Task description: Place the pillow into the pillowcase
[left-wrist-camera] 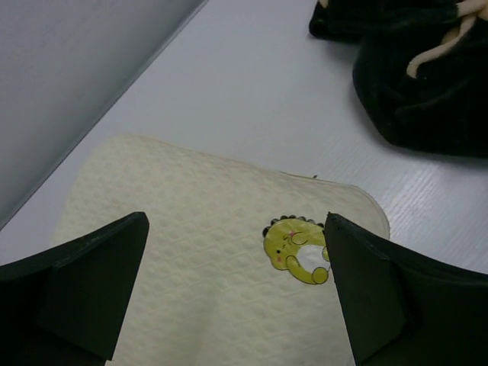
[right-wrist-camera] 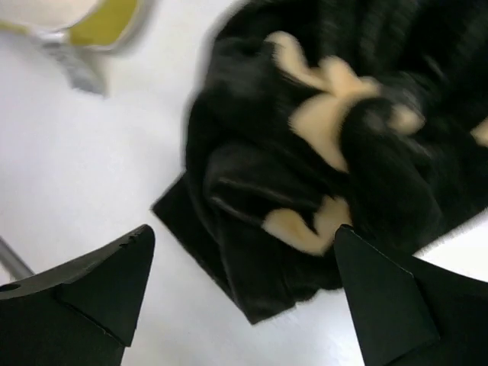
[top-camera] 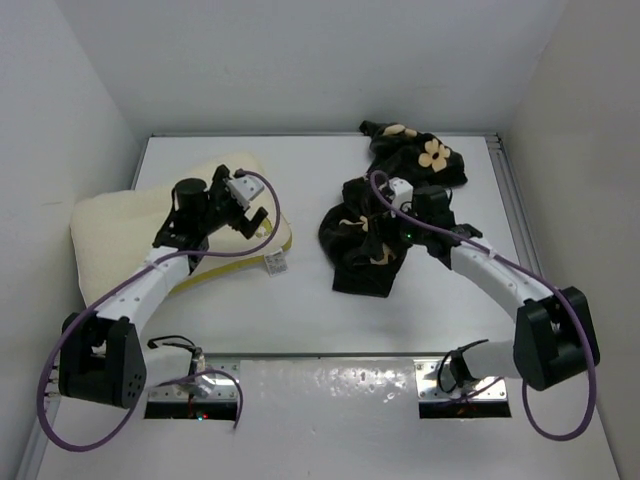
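Note:
The cream-yellow pillow (top-camera: 120, 225) lies flat at the table's left side, with a white tag (top-camera: 275, 264) at its near right corner. In the left wrist view the pillow (left-wrist-camera: 191, 252) shows its yellow round logo (left-wrist-camera: 293, 248). My left gripper (top-camera: 225, 195) is open above the pillow (left-wrist-camera: 236, 263) and holds nothing. The black pillowcase (top-camera: 375, 235) with tan flowers lies crumpled at centre right, reaching to the back (top-camera: 415, 150). My right gripper (top-camera: 385, 215) is open over the pillowcase (right-wrist-camera: 305, 175), its fingertips (right-wrist-camera: 114, 263) spread above the cloth's near edge.
White walls close in on the left, back and right of the table (top-camera: 310, 310). A metal rail (top-camera: 510, 200) runs along the table's right edge. The arm bases (top-camera: 95, 360) sit at the near edge.

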Tool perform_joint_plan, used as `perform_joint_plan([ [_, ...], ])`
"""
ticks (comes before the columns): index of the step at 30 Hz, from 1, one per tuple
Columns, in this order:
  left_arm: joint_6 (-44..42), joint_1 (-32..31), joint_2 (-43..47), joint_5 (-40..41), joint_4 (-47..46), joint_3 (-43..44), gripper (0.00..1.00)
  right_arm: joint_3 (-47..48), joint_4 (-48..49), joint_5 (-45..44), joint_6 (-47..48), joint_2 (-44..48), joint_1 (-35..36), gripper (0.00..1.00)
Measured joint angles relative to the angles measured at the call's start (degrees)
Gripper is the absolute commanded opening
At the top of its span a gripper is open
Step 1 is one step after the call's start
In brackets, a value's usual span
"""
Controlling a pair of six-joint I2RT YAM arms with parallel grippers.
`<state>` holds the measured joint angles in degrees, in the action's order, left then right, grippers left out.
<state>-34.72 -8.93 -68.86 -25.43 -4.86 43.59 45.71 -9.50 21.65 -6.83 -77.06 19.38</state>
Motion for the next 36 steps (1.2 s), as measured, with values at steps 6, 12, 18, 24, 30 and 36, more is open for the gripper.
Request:
perform_joint_plan([
  [6,3.0,-3.7,-10.3,-0.8,8.2,8.3,0.01,-7.1,6.1,-5.6,-13.0,5.6,-7.3,0.12],
  [12,2.4,-12.2,-24.5,1.5,18.9,28.7,0.38,-3.1,10.4,-9.3,-17.1,0.3,-7.7,0.99],
  [18,5.0,-19.6,-26.5,1.7,21.0,28.2,0.59,10.2,8.2,-10.6,-15.1,-13.0,-6.7,0.83],
  [24,8.5,-19.3,-26.6,2.4,20.7,26.6,0.62,24.8,-3.9,-6.9,-8.3,-26.5,-6.1,0.61],
  [30,10.2,-15.6,-24.3,2.7,19.9,23.5,0.62,40.3,-18.9,-3.6,3.2,-33.4,-2.0,0.99],
  [36,9.5,-12.0,-18.0,4.4,18.1,18.2,0.63,36.5,-23.2,-13.4,6.1,-27.4,-2.5,0.99],
])
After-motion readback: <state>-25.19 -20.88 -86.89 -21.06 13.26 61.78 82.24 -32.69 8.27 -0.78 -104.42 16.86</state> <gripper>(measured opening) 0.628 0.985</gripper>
